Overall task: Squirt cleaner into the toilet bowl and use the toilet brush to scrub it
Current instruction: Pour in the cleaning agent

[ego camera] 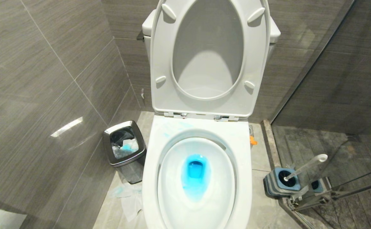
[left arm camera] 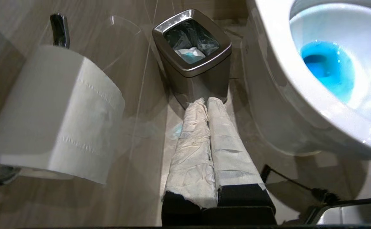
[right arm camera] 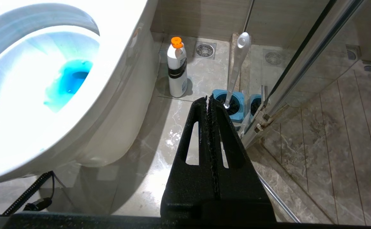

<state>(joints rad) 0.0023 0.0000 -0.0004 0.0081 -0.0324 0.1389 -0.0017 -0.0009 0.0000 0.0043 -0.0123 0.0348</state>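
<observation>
Room: grey tiled walls (ego camera: 45,79) close in a narrow stall, with a glass shower partition (ego camera: 347,95) on the robot's right and a pale marbled floor (right arm camera: 160,152).
Toilet bowl (ego camera: 242,178): white, dead ahead in the head view, seat and lid tipped up against the tank.
Cleaner (ego camera: 195,173): bright blue pool in the water at the bottom of the bowl, with faint pale blue streaks on the rim near the hinges.
Toilet brush (ego camera: 306,167): white handle leaning in its grey-and-blue holder (ego camera: 279,184) on the floor right of the bowl, tight against the glass.
Right gripper (right arm camera: 209,105): black fingers pressed together, holding nothing, tips pointing at the floor just short of the brush holder, apart from it.
Bottle (right arm camera: 176,71): white with an orange cap, upright on the floor between the bowl's base and the brush.
Left gripper (left arm camera: 207,103): fingers wrapped in white tissue, closed against each other and empty, tips aimed at the foot of the steel bin (left arm camera: 193,66).
Bin: left of the bowl, black liner holding blue-stained tissue.
Paper roll (left arm camera: 54,111): on a wall holder near the left gripper.
Floor by bin: crumpled tissues (ego camera: 129,198).
</observation>
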